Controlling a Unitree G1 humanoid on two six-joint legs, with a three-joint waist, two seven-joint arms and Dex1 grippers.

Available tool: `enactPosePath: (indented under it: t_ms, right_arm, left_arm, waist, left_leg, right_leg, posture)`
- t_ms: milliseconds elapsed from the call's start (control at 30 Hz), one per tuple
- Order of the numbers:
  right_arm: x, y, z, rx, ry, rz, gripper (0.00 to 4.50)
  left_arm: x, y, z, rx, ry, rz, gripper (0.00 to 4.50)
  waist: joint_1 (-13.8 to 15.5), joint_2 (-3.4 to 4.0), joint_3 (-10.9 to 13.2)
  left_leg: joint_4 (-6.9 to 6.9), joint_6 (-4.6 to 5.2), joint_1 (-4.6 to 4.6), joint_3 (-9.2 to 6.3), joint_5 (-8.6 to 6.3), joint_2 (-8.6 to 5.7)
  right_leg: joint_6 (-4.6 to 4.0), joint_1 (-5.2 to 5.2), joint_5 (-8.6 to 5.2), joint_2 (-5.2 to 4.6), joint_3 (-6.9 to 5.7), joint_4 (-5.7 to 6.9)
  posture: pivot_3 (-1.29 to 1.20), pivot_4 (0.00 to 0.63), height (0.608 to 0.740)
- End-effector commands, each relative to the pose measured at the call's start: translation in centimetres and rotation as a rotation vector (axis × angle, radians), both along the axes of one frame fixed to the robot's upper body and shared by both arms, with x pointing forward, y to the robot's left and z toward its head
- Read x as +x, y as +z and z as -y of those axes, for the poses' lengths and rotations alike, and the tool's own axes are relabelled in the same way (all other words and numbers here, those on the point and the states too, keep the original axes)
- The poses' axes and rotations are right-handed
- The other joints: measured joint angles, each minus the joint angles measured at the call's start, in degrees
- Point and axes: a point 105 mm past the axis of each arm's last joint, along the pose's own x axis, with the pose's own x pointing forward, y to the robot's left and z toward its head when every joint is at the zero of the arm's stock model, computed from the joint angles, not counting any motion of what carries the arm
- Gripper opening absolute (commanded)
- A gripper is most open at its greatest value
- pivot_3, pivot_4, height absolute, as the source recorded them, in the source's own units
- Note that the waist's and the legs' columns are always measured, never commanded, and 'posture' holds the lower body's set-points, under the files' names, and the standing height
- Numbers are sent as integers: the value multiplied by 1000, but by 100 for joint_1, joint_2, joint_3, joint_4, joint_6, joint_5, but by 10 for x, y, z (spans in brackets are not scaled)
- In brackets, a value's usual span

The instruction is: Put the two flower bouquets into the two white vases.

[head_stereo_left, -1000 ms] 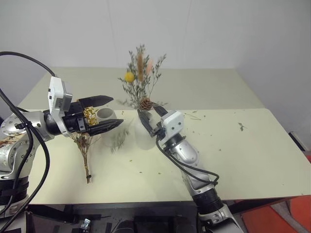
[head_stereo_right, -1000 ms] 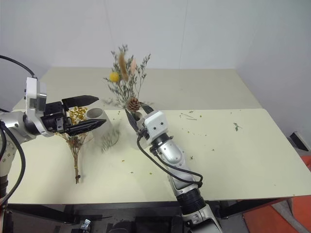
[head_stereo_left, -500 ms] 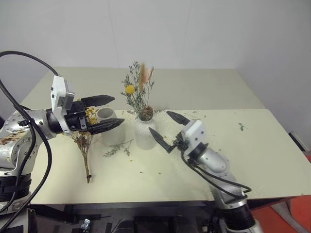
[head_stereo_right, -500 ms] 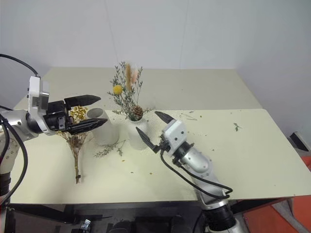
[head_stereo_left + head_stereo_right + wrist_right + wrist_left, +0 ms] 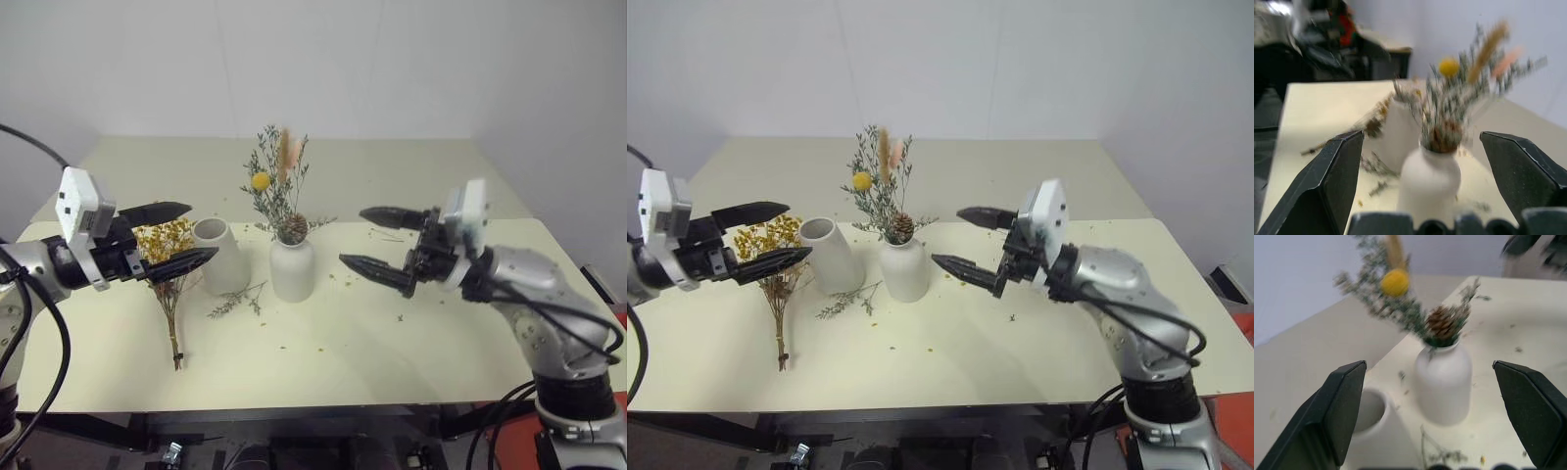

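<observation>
The grey-green bouquet [image 5: 279, 186] with pine cone, yellow ball and pinkish plumes stands in the bottle-shaped white vase [image 5: 292, 269] at mid-table. Left of it is the wide-mouthed white vase [image 5: 221, 257], with nothing in it. The mustard-yellow bouquet [image 5: 168, 284] lies flat on the table, left of that vase. My left gripper [image 5: 176, 238] hovers open above the yellow bunch, holding nothing. My right gripper [image 5: 377, 240] is open and empty, in the air to the right of the bottle vase. Both wrist views look at the bottle vase [image 5: 1444, 387] [image 5: 1429, 186].
A loose grey-green sprig [image 5: 235, 299] lies on the table in front of the two vases. Small crumbs and sprigs [image 5: 387, 233] are scattered over the cream table [image 5: 490, 323]. A second table section [image 5: 392, 176] extends behind, toward a white wall.
My right gripper let go of the grey-green bouquet, which settled in the bottle vase, and swung away right. A sprig fell on the table. My left gripper drifted slightly left.
</observation>
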Motion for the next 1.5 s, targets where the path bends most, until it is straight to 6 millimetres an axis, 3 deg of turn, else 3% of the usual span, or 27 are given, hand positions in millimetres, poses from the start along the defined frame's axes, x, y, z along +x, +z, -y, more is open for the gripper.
enactPosePath:
  t_ms: [33, 267, 433, 567, 767, 933, 1133, 1400, 1500]
  right_arm:
    - [-1, 29, -3, 26, 74, 33, 4448]
    - [16, 63, -24, 8, 134, 129, 4448]
    - [29, 91, -51, 57, 148, 174, 4448]
    - [31, 97, -72, 33, 196, 224, 4448]
    - [39, 94, -102, -84, 263, 266, 4448]
    - [47, 77, -119, -206, 264, 271, 4448]
    - [52, 60, -123, -271, 242, 255, 4448]
    - [54, 56, -121, -275, 232, 236, 4448]
    - [54, 53, -120, -280, 230, 227, 4500]
  left_arm:
    - [-13, 15, -14, 33, 130, 58, 4500]
    - [-22, 6, -44, 31, 421, -38, 4500]
    - [-19, -15, -71, 25, 694, -259, 4500]
    - [-19, -29, -74, 40, 768, -413, 4500]
    - [-7, -47, -77, 45, 816, -561, 4500]
    - [5, -69, -67, -1, 790, -653, 4500]
    - [16, -93, -70, -34, 843, -750, 4500]
    - [32, -110, -74, -85, 902, -849, 4500]
    - [39, -119, -72, -108, 922, -889, 3943]
  waist:
    - [-6, 0, 1]
    - [-3, 0, 1]
    - [-8, 1, 2]
    - [3, 0, 1]
    - [-18, 0, 1]
    - [-15, 0, 1]
    - [-7, -1, 1]
    - [-6, -2, 0]
    - [-6, -3, -1]
  left_leg:
    - [0, 0, -1, 0, 0, -1]
    - [-2, 0, -1, 3, 0, 1]
    - [0, 0, 0, 2, 0, 1]
    - [-2, 0, -5, 0, 0, 0]
    - [-3, -1, -1, 0, 0, -4]
    - [-9, -6, -2, -1, -1, -5]
    - [-9, -20, -9, -1, -1, -9]
    - [-9, -24, -5, -3, 1, -12]
    - [-9, -26, -5, -4, 2, -14]
  right_leg:
    - [0, 0, 0, -1, 0, -1]
    - [-1, -4, 0, -1, 0, 0]
    - [-1, -6, 1, 0, 0, 7]
    - [-14, -8, 9, 1, -2, 4]
    - [-33, -10, 22, -1, -2, 10]
    - [-40, -14, 26, -5, -2, 10]
    - [-42, -20, 28, -10, -2, 13]
    - [-42, -19, 28, -10, -3, 21]
    - [-42, -20, 28, -11, -3, 29]
  posture:
    - [0, 150, 740]
    - [0, 150, 740]
    - [0, 150, 740]
    - [0, 150, 740]
    - [0, 150, 740]
    - [0, 150, 740]
    - [0, 150, 740]
    - [0, 150, 740]
    - [0, 150, 740]
